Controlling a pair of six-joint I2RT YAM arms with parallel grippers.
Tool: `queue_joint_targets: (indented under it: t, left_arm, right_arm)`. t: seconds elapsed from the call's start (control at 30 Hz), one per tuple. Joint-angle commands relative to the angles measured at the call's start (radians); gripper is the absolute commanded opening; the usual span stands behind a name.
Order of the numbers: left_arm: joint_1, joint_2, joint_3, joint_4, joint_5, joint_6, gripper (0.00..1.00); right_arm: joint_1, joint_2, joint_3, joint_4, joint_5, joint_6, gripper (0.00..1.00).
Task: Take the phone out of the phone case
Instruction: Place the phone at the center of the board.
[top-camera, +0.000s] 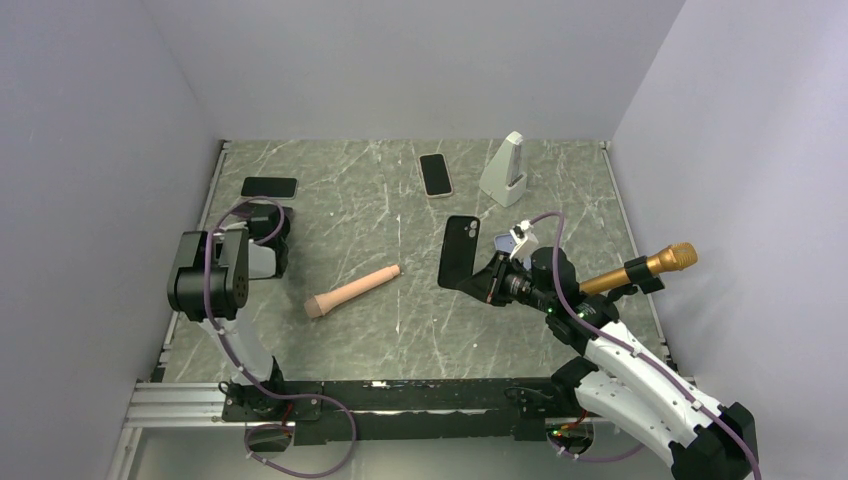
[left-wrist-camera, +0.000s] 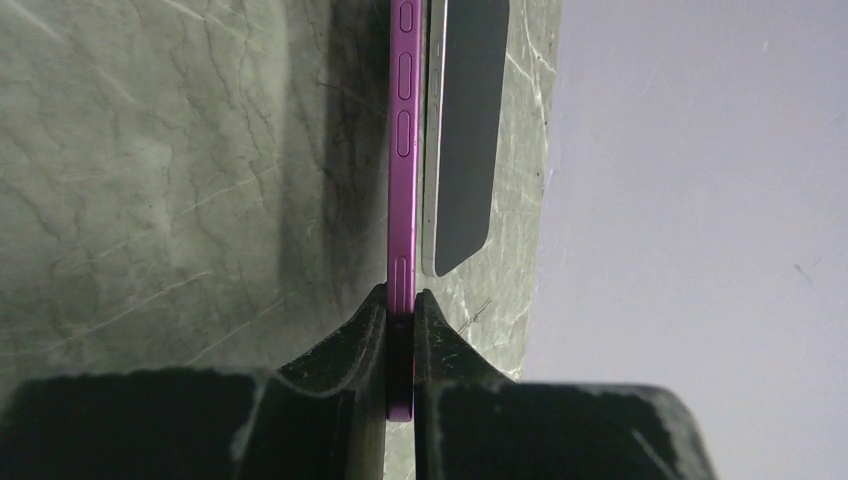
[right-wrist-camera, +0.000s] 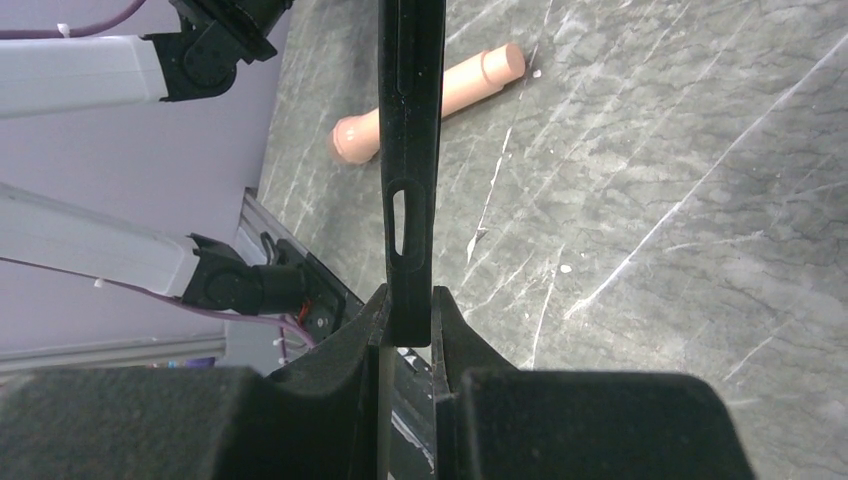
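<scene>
In the left wrist view the phone shows edge-on, its purple side with buttons standing upright, and my left gripper is shut on its lower end. From above, the left gripper hangs at the table's left side and hides the phone. My right gripper is shut on the bottom edge of the empty black phone case, held upright right of the table's middle. The right wrist view shows the case edge-on between the fingers of the right gripper. Phone and case are far apart.
A dark phone lies flat at the back left, just behind the held phone. A pink cylinder lies mid-table. At the back are a phone in a pale case and a white wedge stand. A gold microphone sits right.
</scene>
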Motion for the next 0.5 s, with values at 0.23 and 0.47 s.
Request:
queue_joint_targets:
  t: [0.23,0.47]
  left_arm:
    - [-0.008,0.062,0.089,-0.056,-0.053,-0.101,0.14]
    - [-0.009,0.039,0.097,-0.089,-0.014,-0.13,0.47]
  right_arm:
    - [0.004,-0.043,0.069,-0.056,0.033,-0.017,0.0]
    - [0.002,-0.036,0.069,-0.039,0.018,-0.006,0.0]
